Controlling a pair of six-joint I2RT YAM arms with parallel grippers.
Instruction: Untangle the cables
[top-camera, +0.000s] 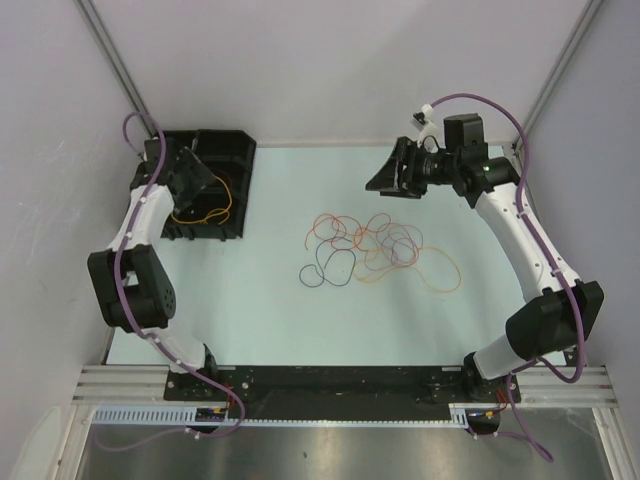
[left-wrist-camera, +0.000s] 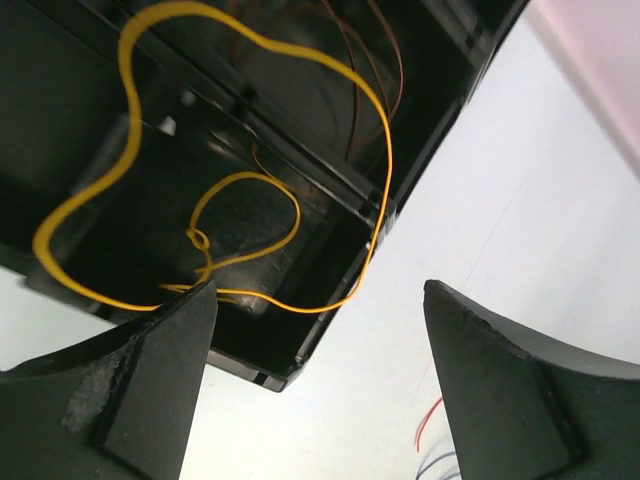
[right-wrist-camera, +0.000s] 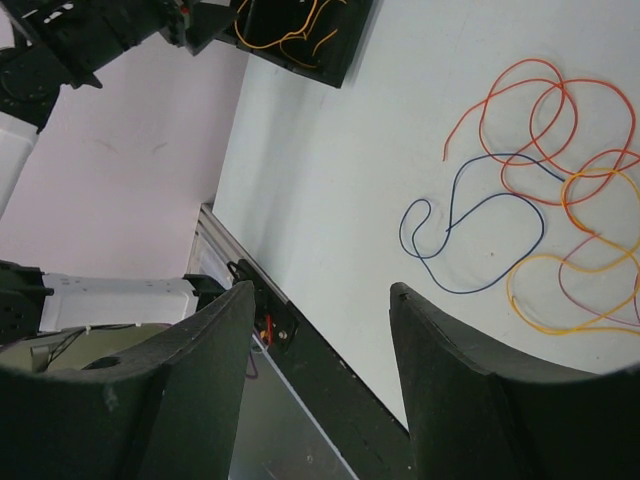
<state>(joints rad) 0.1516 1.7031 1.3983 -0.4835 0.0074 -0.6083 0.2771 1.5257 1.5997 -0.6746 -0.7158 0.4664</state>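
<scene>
Two arms rise from the near edge of the tabletop (top-camera: 260, 320). The left arm (top-camera: 135, 285) reaches to the far left corner and the right arm (top-camera: 545, 270) to the far right, so the middle lies open to the overhead camera. Between them, well apart from either end effector, lie most of the cables (top-camera: 375, 245), a loose heap of crossing loops. A dark cable (top-camera: 325, 268) curls at the heap's near left edge. It meets the others only along one side, as far as I can tell, so it looks the easiest to lift free. A yellow-orange cable (top-camera: 445, 275) sweeps round the near right side. Red loops (top-camera: 330, 225) lie further back, laced through pinkish ones where the tangle is thickest.

Further away, the right end effector (right-wrist-camera: 320, 292) hangs above the tabletop with its fingers apart and nothing between them. It is tilted to the left rather than at the heap, probably waiting. At the far left, the left end effector (left-wrist-camera: 318, 300) hovers over a black tray (top-camera: 225, 145), jaws spread wide and empty. Just below it a yellow cable (left-wrist-camera: 385, 160) lies inside the tray, draped over a divider between two compartments, with thin orange strands (left-wrist-camera: 397, 70) in the compartment beyond. The tray seems to be where freed cables go, which would explain the open hold above it. Judging by the heap, most of the work is not yet done.
</scene>
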